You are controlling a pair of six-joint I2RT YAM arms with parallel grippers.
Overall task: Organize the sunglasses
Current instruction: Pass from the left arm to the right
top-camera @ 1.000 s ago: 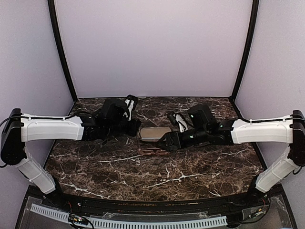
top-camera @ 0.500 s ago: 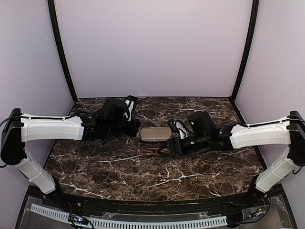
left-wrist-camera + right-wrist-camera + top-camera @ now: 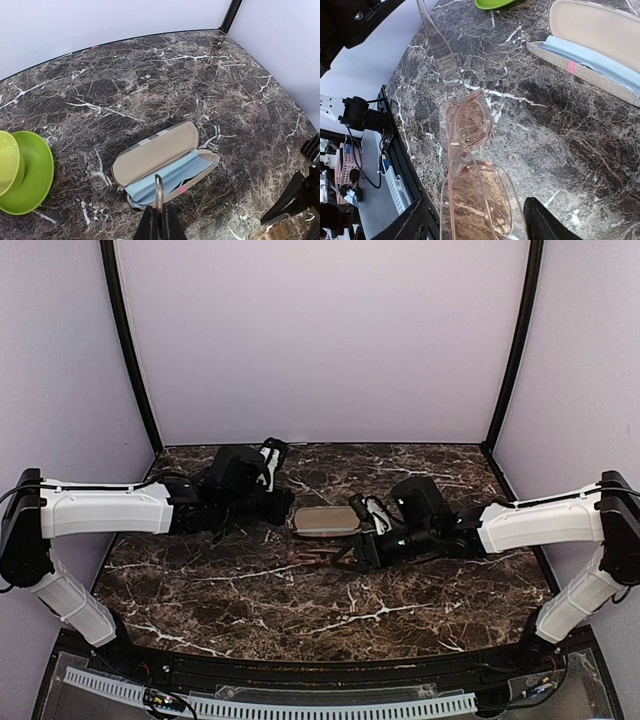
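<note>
Okay, handover step: my right gripper (image 3: 477,222) straddles the pink translucent plastic sunglasses (image 3: 470,165) held up by my left gripper, near the open beige fabric case (image 3: 155,150), jaws wide, not pinching yet. Left gripper (image 3: 159,222) stays pinched shut on them. Next I squeeze gently and take them over.

No writing, brand, number or sign can be read in any view. The one label-like thing is a small pink tag (image 3: 183,189) on the near rim of the open glasses case (image 3: 155,150), and it is too small to show any lettering.
</note>
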